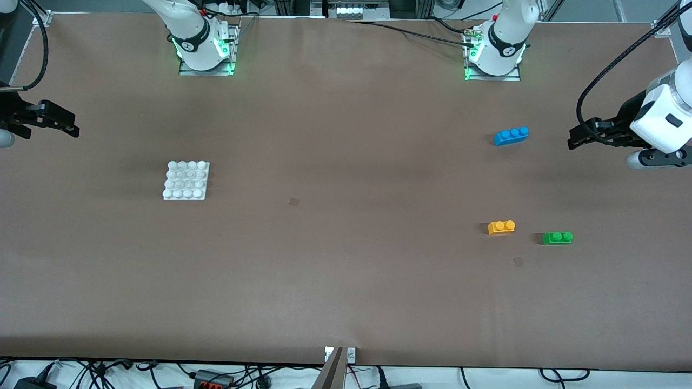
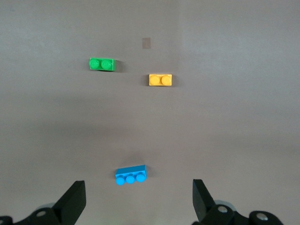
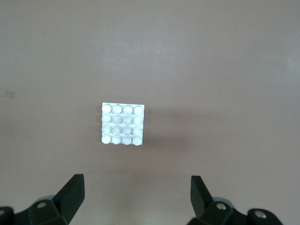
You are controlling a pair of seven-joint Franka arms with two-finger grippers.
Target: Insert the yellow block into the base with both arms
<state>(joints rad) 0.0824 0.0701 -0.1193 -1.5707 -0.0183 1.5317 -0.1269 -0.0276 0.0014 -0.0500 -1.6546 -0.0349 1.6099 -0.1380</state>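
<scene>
The yellow block (image 1: 501,227) lies flat on the brown table (image 1: 346,281), studs up, toward the left arm's end. Taking the yellow block as the centre of a dial in the front view, the green brick (image 1: 557,237) sits near it at about 3 to 4 o'clock, apart from it, and the blue brick (image 1: 511,135) lies well apart at 12 o'clock, farther from the front camera.

The left gripper (image 1: 574,139) hangs in the air over the table edge at its own arm's end, jaws spread wide and holding nothing. In the left wrist view its fingertips (image 2: 75,194) frame the blue brick (image 2: 131,175), while the yellow block (image 2: 160,80) and the green brick (image 2: 102,63) lie well clear of the jaws, untouched.

The base (image 1: 186,180) rests flat toward the right arm's end, well apart from all three bricks, roughly 9 o'clock from the yellow block. The right gripper (image 1: 67,127) hovers over its end of the table, jaws released and empty; the right wrist view shows the base (image 3: 123,123) centred ahead of its fingertips (image 3: 72,190), not touched
</scene>
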